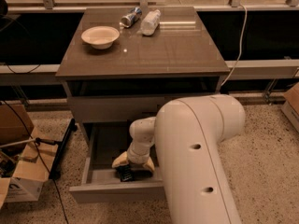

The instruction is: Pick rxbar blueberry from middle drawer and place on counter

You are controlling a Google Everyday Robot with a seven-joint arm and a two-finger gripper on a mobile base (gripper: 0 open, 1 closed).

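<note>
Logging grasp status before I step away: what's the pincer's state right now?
Pincer: open, down in the drawer, over the bar, not yet gripping it.

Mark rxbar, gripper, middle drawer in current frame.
rxbar blueberry (126, 174): camera view, exposed wrapper.
gripper (133, 166): camera view, between fingertips, low in drawer over bar.
middle drawer (112, 193): camera view, front panel.

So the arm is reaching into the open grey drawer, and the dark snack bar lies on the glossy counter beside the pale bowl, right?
No: the camera view shows the dark-wrapped snack bar lying in the open grey drawer, beneath the gripper, not on the glossy grey-brown counter by the pale round bowl.
</note>
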